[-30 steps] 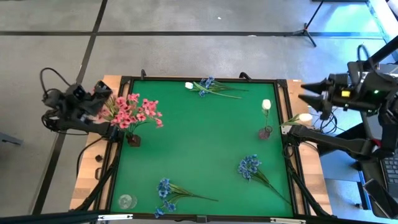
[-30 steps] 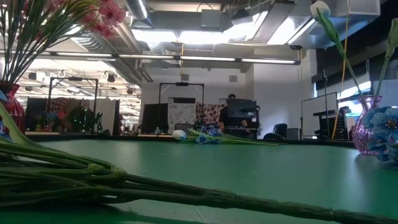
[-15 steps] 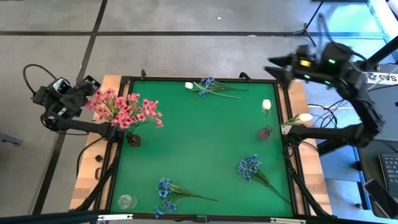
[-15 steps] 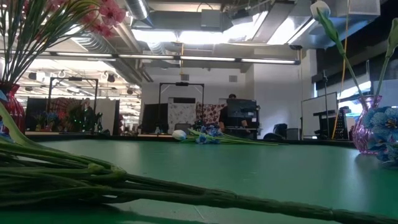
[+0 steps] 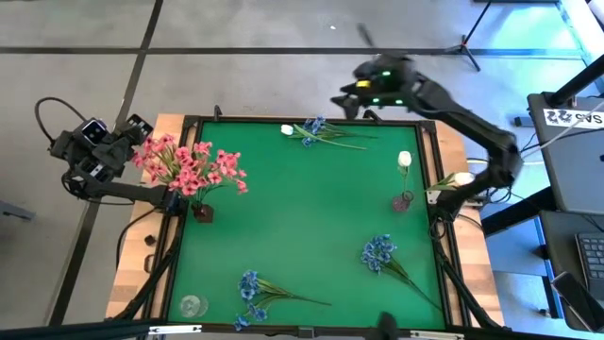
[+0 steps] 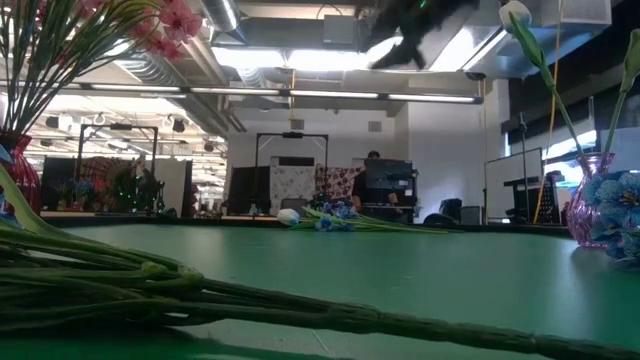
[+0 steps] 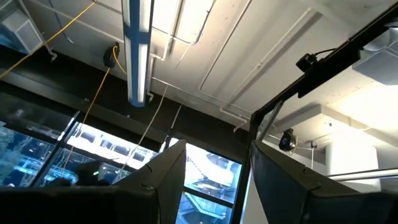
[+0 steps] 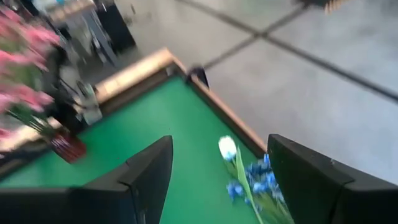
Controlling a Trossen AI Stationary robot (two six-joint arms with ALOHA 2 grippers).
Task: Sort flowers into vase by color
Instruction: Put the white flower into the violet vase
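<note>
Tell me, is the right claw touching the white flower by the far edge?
Apart. The right wrist view shows the open right claw above the white flower.

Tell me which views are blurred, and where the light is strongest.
Right wrist view: all smeared by motion, though the white bud and blue blossoms are still recognisable. High view: only the right arm is streaked; the table is sharp. Low view: the near stems are soft, and the ceiling lights glare. Left wrist view: sharp, with a bright tube lamp.
</note>
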